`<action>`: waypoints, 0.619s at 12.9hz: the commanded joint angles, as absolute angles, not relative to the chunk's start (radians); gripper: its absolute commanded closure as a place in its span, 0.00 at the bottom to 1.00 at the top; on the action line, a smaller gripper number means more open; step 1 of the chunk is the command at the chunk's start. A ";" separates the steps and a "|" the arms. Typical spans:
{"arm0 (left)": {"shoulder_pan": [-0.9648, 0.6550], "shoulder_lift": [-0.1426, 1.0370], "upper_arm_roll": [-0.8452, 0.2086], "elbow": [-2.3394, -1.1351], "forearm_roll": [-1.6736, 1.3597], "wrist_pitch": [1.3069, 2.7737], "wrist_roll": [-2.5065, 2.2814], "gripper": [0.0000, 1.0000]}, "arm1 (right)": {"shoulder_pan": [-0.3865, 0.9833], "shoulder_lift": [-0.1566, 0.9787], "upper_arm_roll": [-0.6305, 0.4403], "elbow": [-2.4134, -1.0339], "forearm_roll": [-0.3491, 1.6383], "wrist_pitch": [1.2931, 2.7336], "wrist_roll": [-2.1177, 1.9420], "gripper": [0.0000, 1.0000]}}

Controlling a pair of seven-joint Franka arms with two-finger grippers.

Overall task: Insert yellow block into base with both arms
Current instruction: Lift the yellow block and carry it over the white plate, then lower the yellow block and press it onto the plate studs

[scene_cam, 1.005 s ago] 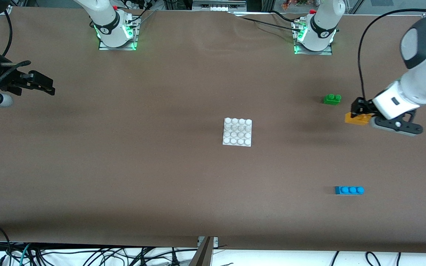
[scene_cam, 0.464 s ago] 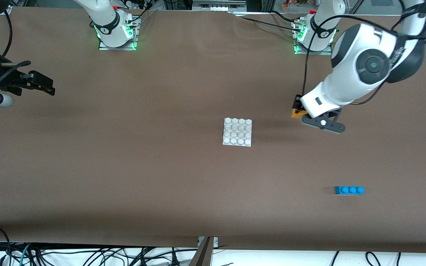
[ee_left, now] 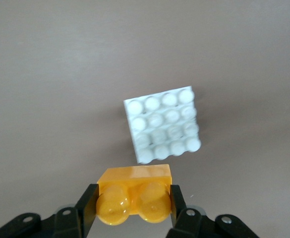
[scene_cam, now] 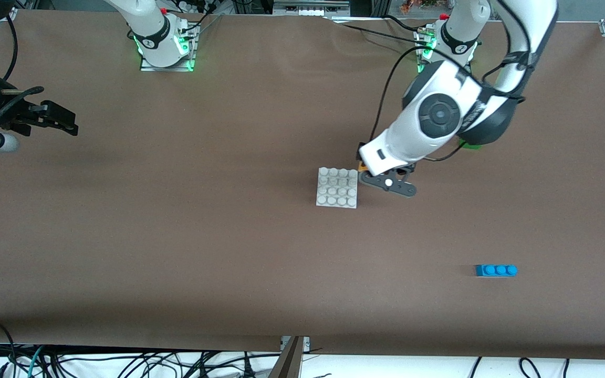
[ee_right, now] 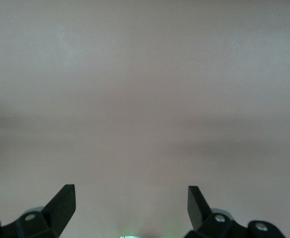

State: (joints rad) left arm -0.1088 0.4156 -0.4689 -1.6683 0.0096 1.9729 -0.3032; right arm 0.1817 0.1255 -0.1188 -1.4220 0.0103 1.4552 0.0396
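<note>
Nearest your front camera you have the blue three-stud brick [scene_cam: 496,270] lying toward the left arm's end of the table. Farther up, at the table's middle, you see the white base [scene_cam: 337,188] flat with its studs up. Your left gripper [ee_left: 133,204] hangs just beside the base's edge toward the left arm's end, its fingers clamped on the yellow block [ee_left: 134,194], studs facing the wrist camera. Your right gripper [ee_right: 131,201] waits over bare table at the right arm's end, fingers spread wide and holding nothing.
</note>
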 commanded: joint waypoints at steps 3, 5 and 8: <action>-0.205 0.540 -0.463 -1.628 0.179 2.071 -0.521 0.94 | 0.184 0.129 -0.118 -1.410 -0.003 1.456 0.046 0.00; -0.215 0.587 -0.465 -1.628 0.244 2.117 -0.561 0.94 | 0.184 0.132 -0.118 -1.410 -0.003 1.459 0.045 0.00; -0.235 0.636 -0.462 -1.629 0.271 2.163 -0.586 0.94 | 0.184 0.132 -0.118 -1.408 -0.003 1.459 0.046 0.00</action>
